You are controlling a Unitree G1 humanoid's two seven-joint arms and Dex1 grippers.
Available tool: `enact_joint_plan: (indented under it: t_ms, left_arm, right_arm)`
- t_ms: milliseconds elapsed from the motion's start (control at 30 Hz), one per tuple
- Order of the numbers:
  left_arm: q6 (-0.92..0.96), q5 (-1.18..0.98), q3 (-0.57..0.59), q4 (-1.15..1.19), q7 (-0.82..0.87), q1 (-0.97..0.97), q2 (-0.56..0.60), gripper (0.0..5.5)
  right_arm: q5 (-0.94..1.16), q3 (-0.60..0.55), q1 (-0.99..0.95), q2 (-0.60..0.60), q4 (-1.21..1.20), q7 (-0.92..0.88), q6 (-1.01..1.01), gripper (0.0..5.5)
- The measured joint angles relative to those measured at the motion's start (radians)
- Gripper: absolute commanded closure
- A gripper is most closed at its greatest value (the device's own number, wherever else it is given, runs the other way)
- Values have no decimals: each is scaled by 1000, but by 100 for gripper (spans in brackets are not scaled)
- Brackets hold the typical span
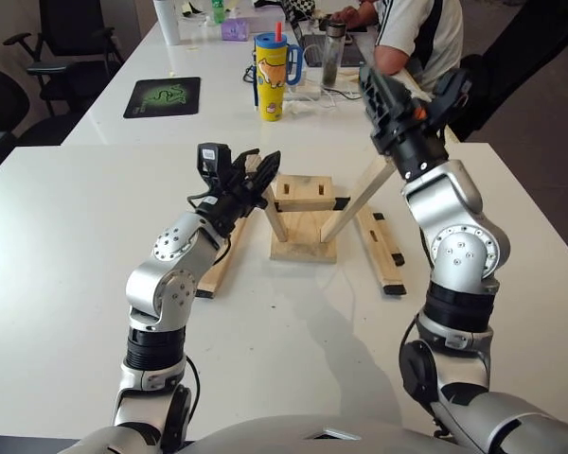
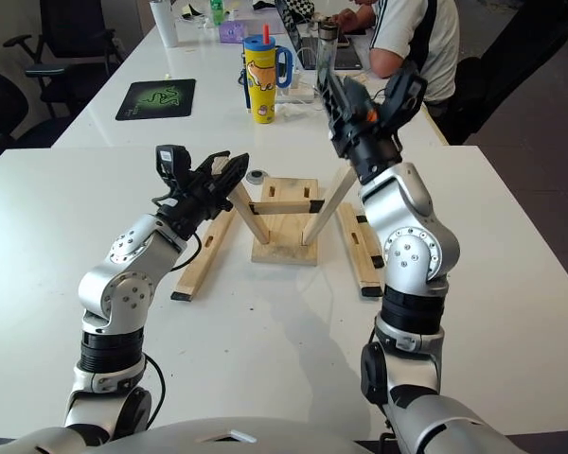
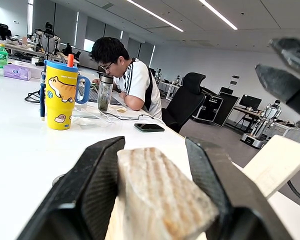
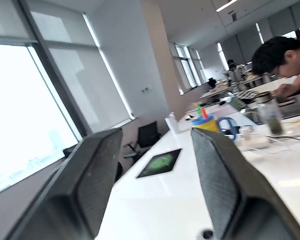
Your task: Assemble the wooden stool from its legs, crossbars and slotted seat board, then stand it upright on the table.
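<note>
Leg (image 3: 162, 200) sits inside left gripper (image 3: 157, 146) — 2 fingers (image 3: 97, 185) seemingly touching it.

Loose plank (image 2: 197, 267) partly hidden under left arm (image 2: 137, 251). Left leg (image 3: 162, 200) in left gripper (image 3: 156, 147): lower part cut off at pic's bottom edge. Right leg (image 1: 358, 203) top end behind right arm (image 1: 415, 159), contact unclear. Small dark bit (image 2: 257, 176) nr table (image 2: 57, 208) far edge: too small to ID.
</note>
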Motion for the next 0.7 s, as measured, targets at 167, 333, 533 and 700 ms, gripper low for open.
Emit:
enact_joint_plan:
  t_ms: [167,333,533,700]
  left_arm:
    - [0,0,1,0,-1,0,-2,330]
    - [3,3,1,-2,-1,0,-4,330]
    - [10,14,25,-2,14,5,9,330]
    - [16,17,27,-3,16,6,8,330]
  right_arm:
    - [135,-145,-134,-14,33,-101,-43,294]
    - [85,-51,32,-21,66,-118,47,294]
    - [-33,142,158,-43,-52,-111,83,294]
    - [-142,204,149,-71,-56,-111,83,294]
